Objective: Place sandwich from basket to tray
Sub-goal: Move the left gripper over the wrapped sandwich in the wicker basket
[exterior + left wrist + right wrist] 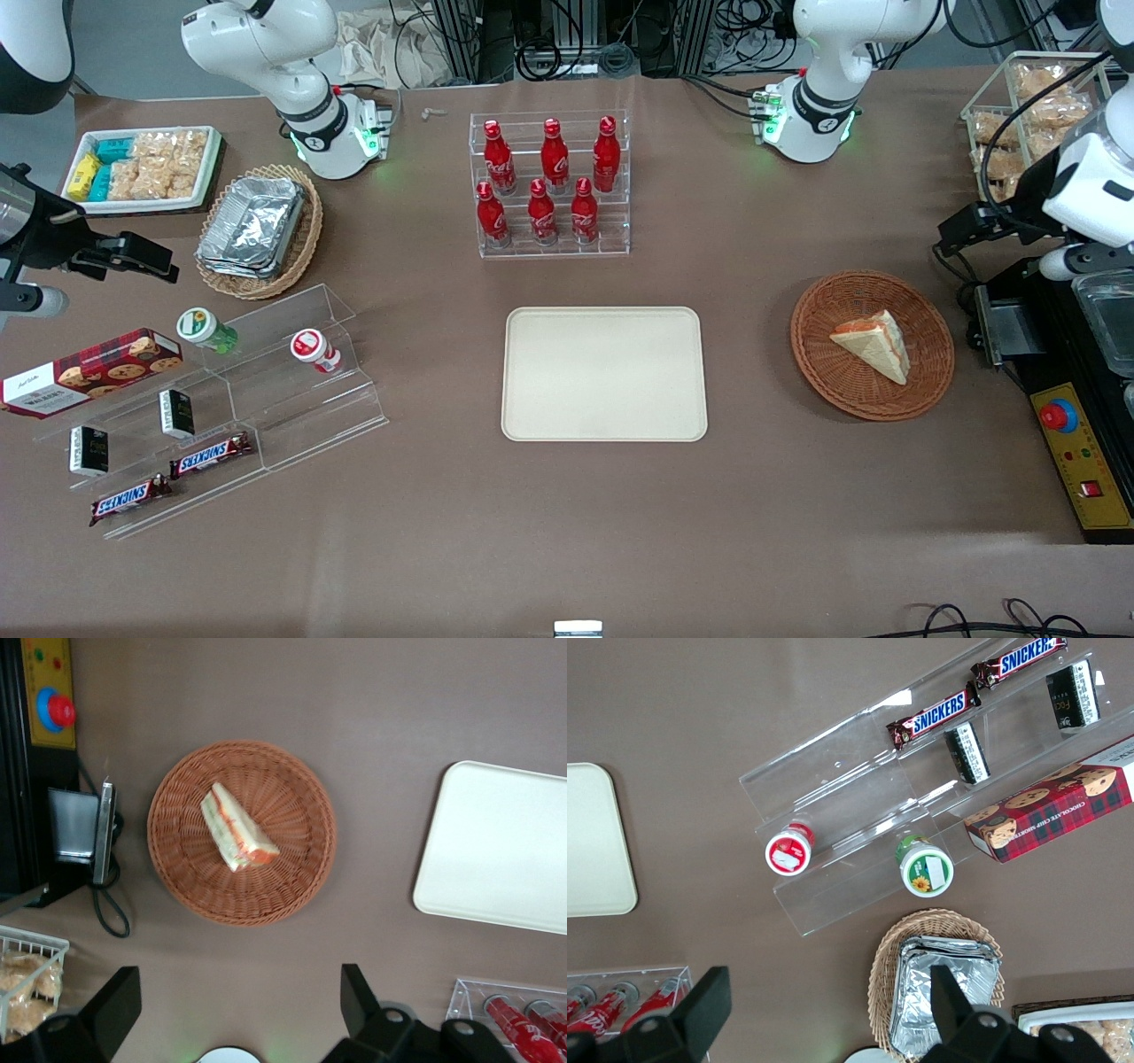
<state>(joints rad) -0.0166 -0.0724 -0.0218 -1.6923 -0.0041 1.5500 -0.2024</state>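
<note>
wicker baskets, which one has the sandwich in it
The reddish-brown basket beside the tray holds the sandwich; the tan basket holds foil trays. The gripper hovers beside the reddish-brown basket, open.

The two candy bars [211, 454] at the lower left of the front view say "SNICKERS". The red plaid cookie box [1050, 810] says "CHOCOLATE CHIP".

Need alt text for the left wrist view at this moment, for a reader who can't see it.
A triangular sandwich lies in a round reddish-brown wicker basket on the brown table, seen from above by the left arm's gripper, which hangs open over the table beside the basket, holding nothing. The empty cream tray sits apart from the basket.
</note>
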